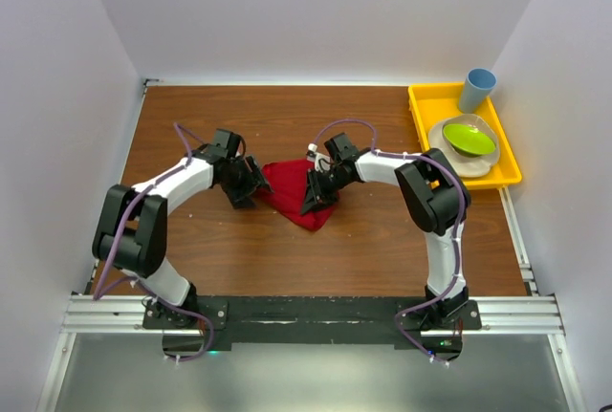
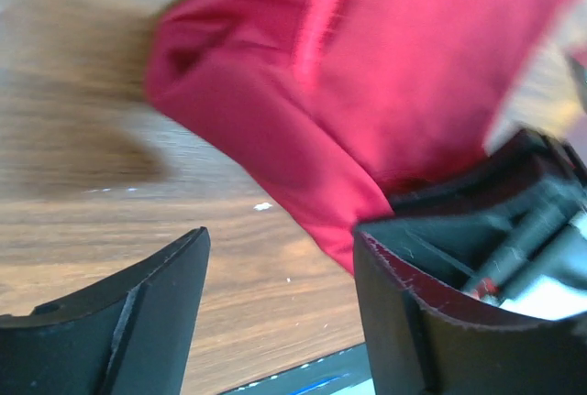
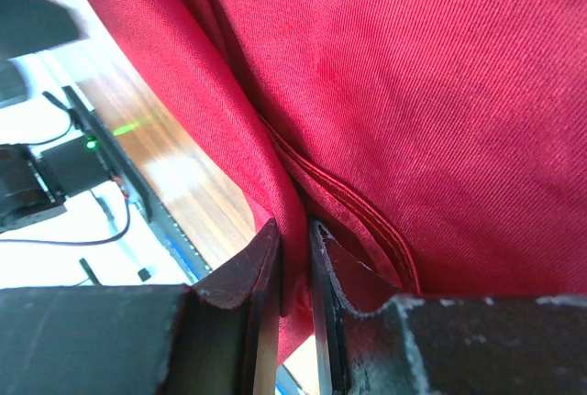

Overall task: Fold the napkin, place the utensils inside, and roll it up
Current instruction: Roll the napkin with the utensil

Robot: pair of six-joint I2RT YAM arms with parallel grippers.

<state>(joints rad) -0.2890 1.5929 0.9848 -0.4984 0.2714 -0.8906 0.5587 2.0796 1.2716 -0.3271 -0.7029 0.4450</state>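
Wooden table (image 1: 382, 259): one napkin (image 1: 287, 187), one tray (image 1: 418, 125), one cup (image 1: 477, 89), one bowl (image 1: 469, 137).

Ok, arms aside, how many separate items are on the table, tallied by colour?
Red: 1, the napkin
Yellow: 1, the tray
Blue: 1, the cup
Green: 1, the bowl
Off-white: 1, the plate under the bowl
Total: 5
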